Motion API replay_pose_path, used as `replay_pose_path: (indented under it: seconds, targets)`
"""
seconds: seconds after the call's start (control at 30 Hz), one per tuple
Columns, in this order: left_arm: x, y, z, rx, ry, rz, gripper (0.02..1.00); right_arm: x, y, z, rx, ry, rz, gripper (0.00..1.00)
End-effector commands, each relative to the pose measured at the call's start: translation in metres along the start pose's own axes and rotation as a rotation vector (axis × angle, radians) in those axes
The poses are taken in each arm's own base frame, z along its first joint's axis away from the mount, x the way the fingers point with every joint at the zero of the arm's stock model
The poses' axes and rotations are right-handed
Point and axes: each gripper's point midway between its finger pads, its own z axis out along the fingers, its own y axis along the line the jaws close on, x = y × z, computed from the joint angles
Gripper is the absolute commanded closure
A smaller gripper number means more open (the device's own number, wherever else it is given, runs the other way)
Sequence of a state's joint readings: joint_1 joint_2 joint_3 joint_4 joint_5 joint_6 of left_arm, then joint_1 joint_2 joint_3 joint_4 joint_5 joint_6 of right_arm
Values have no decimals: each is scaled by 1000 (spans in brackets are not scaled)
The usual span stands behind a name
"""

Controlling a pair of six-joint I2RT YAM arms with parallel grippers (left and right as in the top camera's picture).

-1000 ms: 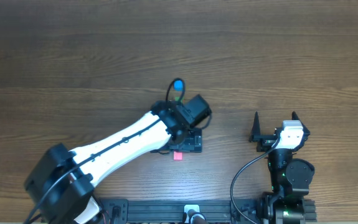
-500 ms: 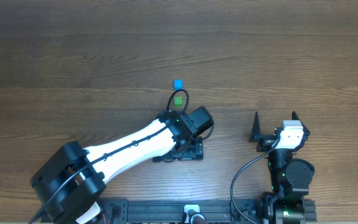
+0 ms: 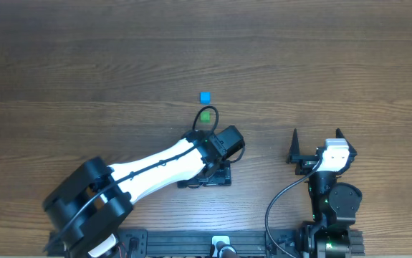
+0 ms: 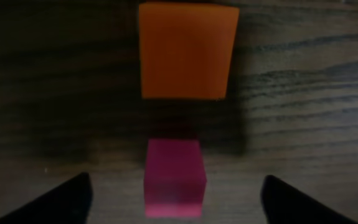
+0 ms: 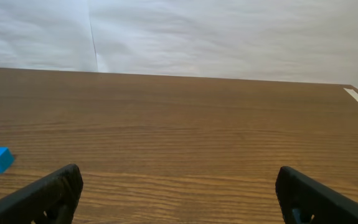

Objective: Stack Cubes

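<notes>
Okay, we're hovering the left gripper [image 4: 175, 190] low over the table [image 3: 84, 57], fingers [image 4: 57, 202] spread wide and gripping nothing. The pink cube [image 4: 174, 177] is sitting between them, roughly centred. The orange cube [image 4: 188, 50] is lying just beyond it, near but probably not touching; shadow is hiding that gap.

The green cube [image 3: 206, 116] and blue cube [image 3: 205, 97] are lying farther out on the table, close together but apart. The right gripper [image 3: 317, 136] is sitting near its own base, also spread wide and empty.

We're reading this as the pick on pink, with orange as the likely base since it's looking the larger of the two.

How we're planning the grasp:
- We're dropping straight down, no sideways drift, so neither finger is clipping pink or nudging orange.
- We're closing on the two flat side faces. Pink is looking square to the fingers, so we aren't needing a wrist twist.
- We're closing slowly, so both pads are landing together and the cube isn't skidding.
- We're lifting vertically until pink is clearing orange's top, and only then translating.
</notes>
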State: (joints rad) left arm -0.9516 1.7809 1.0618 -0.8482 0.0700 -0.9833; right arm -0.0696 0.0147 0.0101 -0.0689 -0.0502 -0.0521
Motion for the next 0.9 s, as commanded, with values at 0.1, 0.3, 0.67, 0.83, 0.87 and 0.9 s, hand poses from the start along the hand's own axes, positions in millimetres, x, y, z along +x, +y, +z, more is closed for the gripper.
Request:
replay_pose_path:
  seconds: [0.1,0.3,0.67,0.83,0.87,0.9]
  targets:
    - [0,7,13,-46,3,38,174,1,-2,0,11,-1,6,7]
    - [0,7,13,-51,0,66,338,1,-2,0,11,-1,6,7]
    - [1,9,13,-55,7,94,439,1,-2,0,11,-1,6,7]
    - [1,9,13,-58,5,94,522,1,-2,0,11,-1,6,7]
    - [1,9,13,-58,4,94,529,1,-2,0,11,-1,6,7]
    - [1,9,13,-58,4,94,544,1,-2,0,11,-1,6,7]
